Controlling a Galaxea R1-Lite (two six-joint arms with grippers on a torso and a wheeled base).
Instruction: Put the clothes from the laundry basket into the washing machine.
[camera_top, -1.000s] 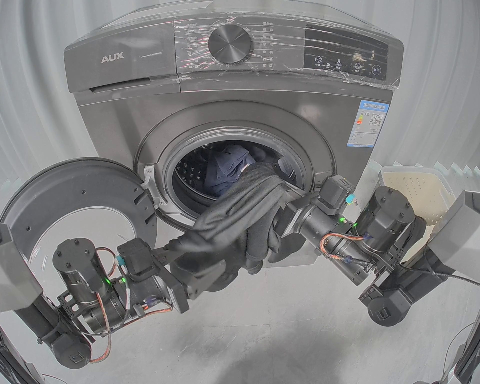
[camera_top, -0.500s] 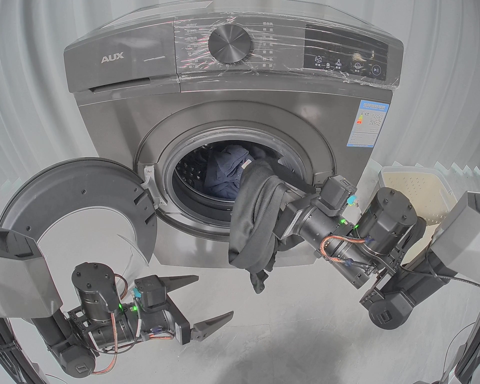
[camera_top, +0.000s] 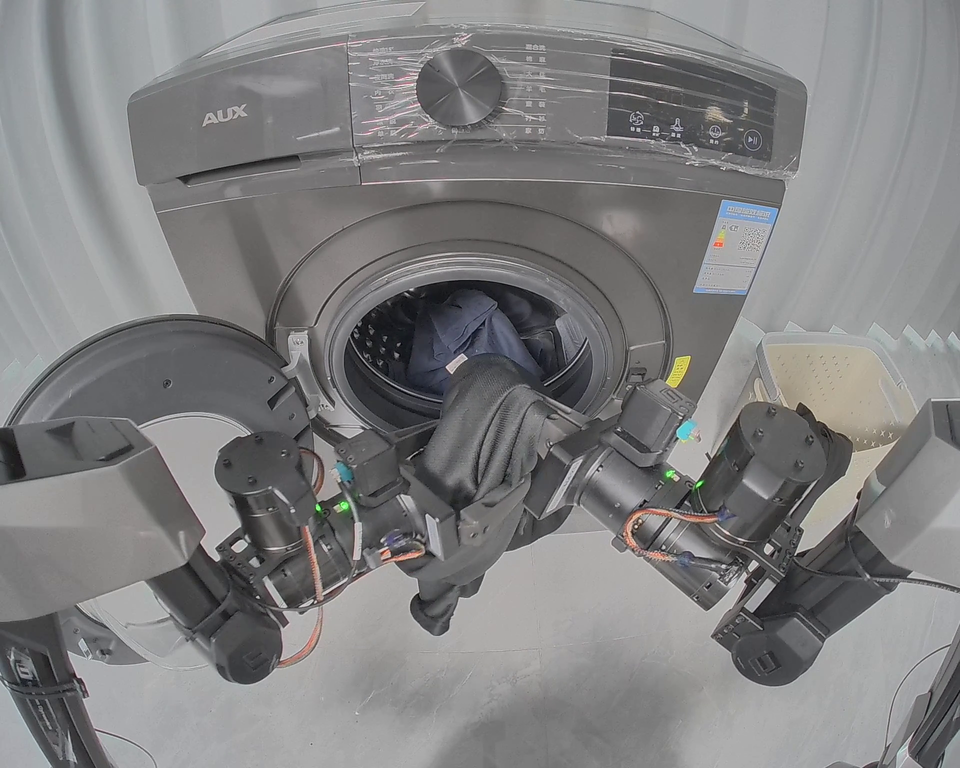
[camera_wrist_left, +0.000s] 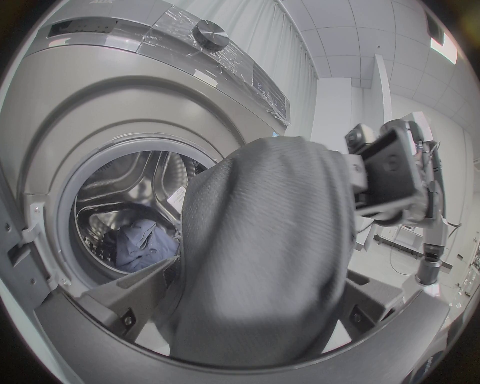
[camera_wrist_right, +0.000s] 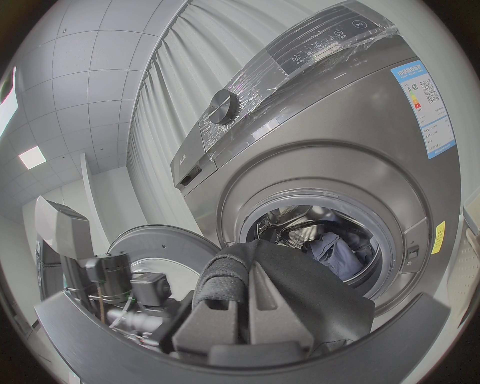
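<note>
A dark grey garment (camera_top: 485, 430) hangs in front of the washing machine's (camera_top: 460, 200) open drum, below its lower rim. My right gripper (camera_top: 545, 440) is shut on its upper fold, fingers pinched together (camera_wrist_right: 245, 305). My left gripper (camera_top: 455, 515) is open just below, and the cloth (camera_wrist_left: 265, 250) bulges between its spread fingers (camera_wrist_left: 130, 292). The garment's tail dangles toward the floor. A blue garment (camera_top: 465, 335) lies inside the drum, also seen from the wrists (camera_wrist_left: 142, 245) (camera_wrist_right: 335, 252).
The round door (camera_top: 150, 380) stands swung open to the left, close behind my left arm. A cream laundry basket (camera_top: 830, 380) sits at the right, behind my right arm. Bare grey floor lies under both arms.
My left gripper let go of the garment, dropped low and open, then rose again to straddle the hanging cloth. The right gripper drew slightly back from the drum with the garment.
</note>
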